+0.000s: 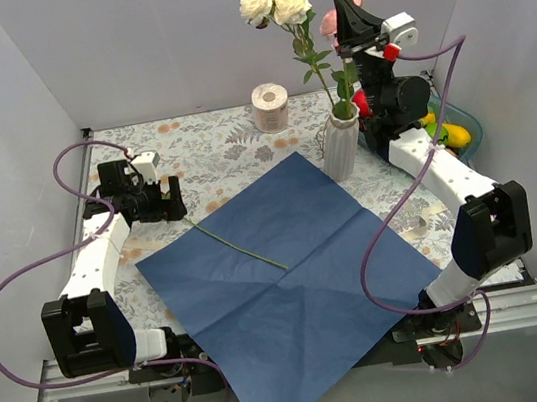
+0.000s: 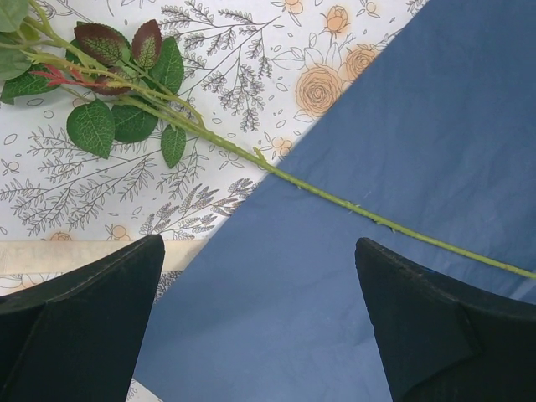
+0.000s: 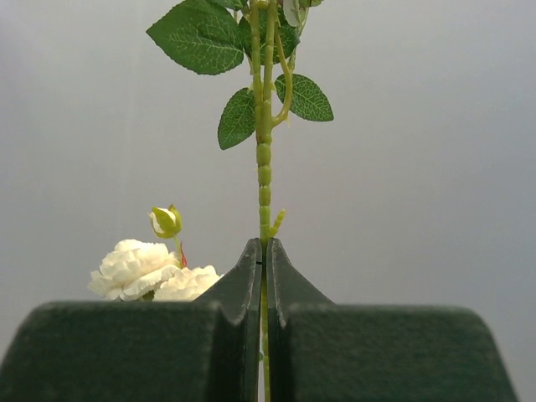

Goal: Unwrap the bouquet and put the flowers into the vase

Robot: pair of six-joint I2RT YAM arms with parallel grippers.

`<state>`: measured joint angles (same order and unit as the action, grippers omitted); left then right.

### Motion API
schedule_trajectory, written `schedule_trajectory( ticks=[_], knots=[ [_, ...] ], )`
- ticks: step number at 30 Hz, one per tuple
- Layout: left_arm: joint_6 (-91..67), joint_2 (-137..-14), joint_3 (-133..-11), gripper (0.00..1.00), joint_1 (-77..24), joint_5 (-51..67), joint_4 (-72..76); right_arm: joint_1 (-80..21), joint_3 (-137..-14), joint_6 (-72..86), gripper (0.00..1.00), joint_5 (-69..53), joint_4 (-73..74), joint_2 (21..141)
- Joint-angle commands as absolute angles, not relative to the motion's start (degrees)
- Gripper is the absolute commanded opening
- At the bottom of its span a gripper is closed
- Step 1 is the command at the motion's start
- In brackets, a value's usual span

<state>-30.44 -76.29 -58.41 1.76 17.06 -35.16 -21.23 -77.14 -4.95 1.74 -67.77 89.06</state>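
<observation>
The right gripper (image 3: 264, 249) is pinched tight on a thin rose stem (image 3: 265, 167), held upright over the white vase (image 1: 343, 144). The left gripper (image 2: 260, 251) hangs spread above a loose stem (image 2: 335, 197) lying across the blue paper (image 1: 293, 298). It looks light and bendy, probably best pinched mid-stem, clear of the leaves.

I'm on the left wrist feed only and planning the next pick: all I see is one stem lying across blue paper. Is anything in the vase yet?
Observer: Yes, the vase holds white roses, standing upright.
Operator: And the other arm?
Observer: The right claw is shut on a flower stem, held upright above the vase. I can't tell if its lower end is in the neck.
Operator: Is the wrapping out of the way?
Observer: No. The blue paper sheet lies spread flat across the table, and one corner hangs past the near edge.
</observation>
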Motion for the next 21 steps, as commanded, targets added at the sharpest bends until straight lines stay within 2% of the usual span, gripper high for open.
schedule_trajectory(
  ticks=[1, 10, 19, 20, 21],
  knots=[
    [-29.27, -76.29, -61.43, 0.98, 2.11, 19.42, -36.38, -19.25, -79.45, -2.29, 0.01, 1.93, -74.0, 90.0],
    [-26.72, -78.39, -64.95, 0.98, 2.11, 20.83, -39.99, -16.7, -77.44, 2.98, 0.01, 0.88, -78.92, 92.37],
    [-27.77, -78.84, -65.3, 0.98, 2.11, 22.67, -39.73, -16.7, -66.37, 4.75, 0.01, 1.4, -80.86, 89.56],
    [-27.95, -78.84, -65.39, 0.98, 2.11, 22.94, -39.81, -16.79, -65.23, 4.57, 0.09, 1.75, -80.95, 89.13],
    [-28.12, -78.84, -65.56, 0.98, 2.11, 22.94, -39.81, -16.87, -63.21, 4.57, 0.11, 2.02, -80.95, 88.16]
  ],
)
